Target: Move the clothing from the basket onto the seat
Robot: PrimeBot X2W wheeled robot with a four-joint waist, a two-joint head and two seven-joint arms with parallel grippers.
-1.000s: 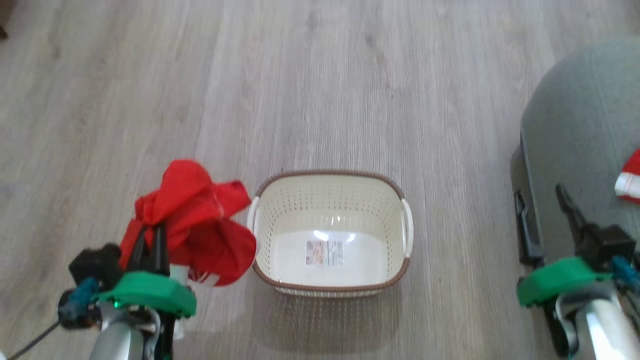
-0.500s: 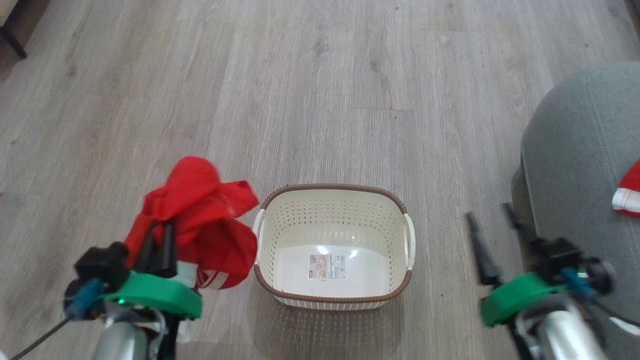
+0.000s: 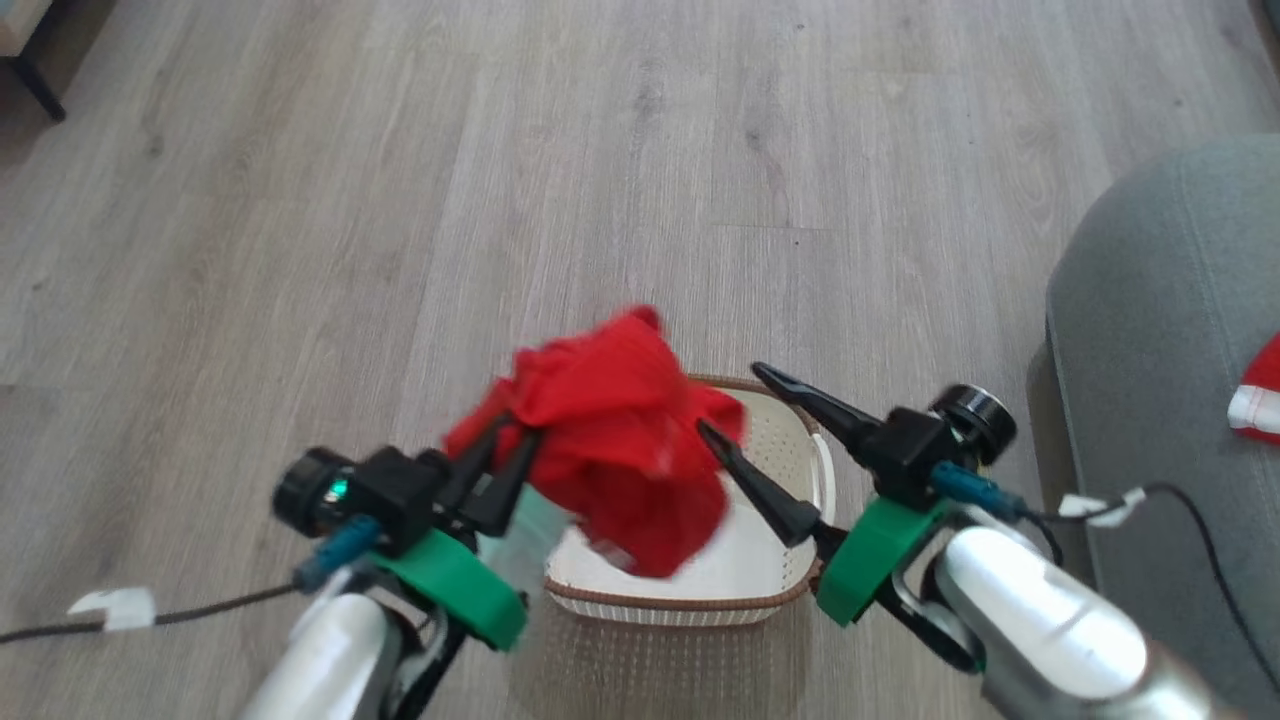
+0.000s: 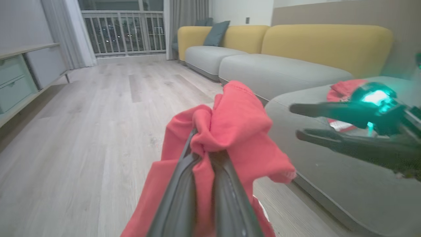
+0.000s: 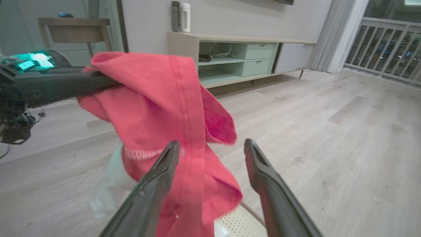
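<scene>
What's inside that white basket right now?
The right part of the basket shows only bare white floor and perforated wall. The rest is hidden by the red garment that the left gripper holds over it, so anything there cannot be seen.

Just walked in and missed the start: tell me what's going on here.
The robot's left gripper is shut on a red garment, holding it up above the basket on the wood floor. The right gripper is open, aimed at the hanging fabric without gripping it. A second garment, red and white, lies on the grey seat.
</scene>
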